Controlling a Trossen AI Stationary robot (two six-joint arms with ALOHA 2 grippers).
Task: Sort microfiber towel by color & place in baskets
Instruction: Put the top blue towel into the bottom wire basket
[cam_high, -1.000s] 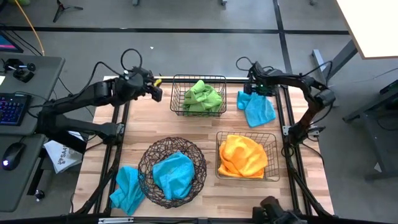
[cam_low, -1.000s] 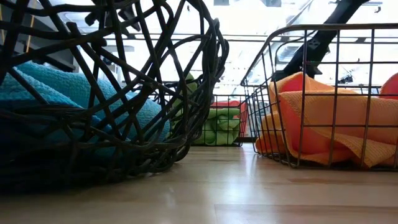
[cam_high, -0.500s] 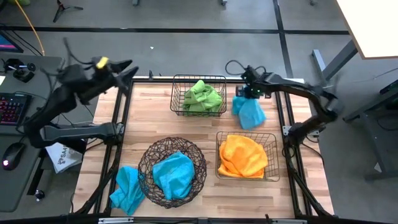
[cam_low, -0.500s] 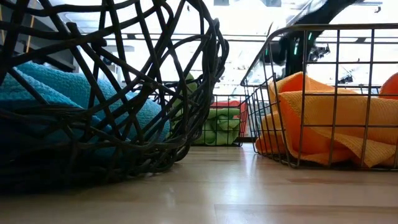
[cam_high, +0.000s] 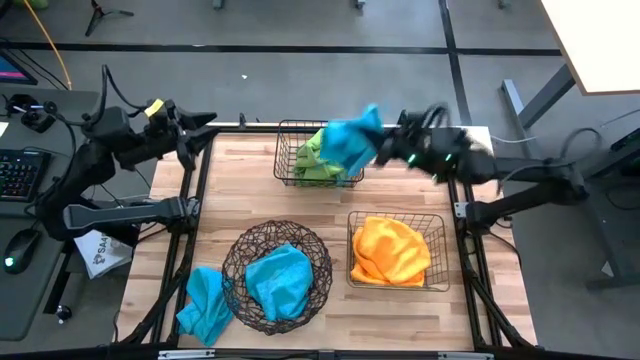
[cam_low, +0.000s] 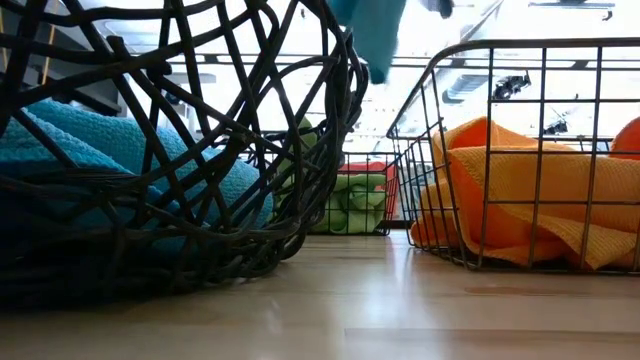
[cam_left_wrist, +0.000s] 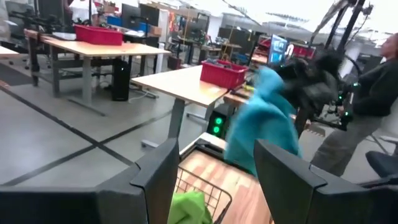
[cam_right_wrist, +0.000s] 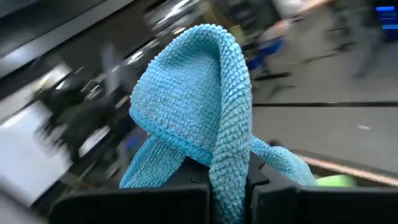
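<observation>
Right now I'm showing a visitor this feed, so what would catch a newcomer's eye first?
The blue towel in mid-air, pinched in the right gripper above the green basket at the table's far edge. Next, the bright orange towel filling the near-right basket, and another blue one in the round basket. The left gripper waits open at the far-left corner.

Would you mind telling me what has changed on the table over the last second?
The right gripper has lifted the blue towel off the table's far right corner and swung it left, over the green-towel basket. The left gripper, open, pulled back off the table's far left edge. Baskets and remaining towels stayed put.
</observation>
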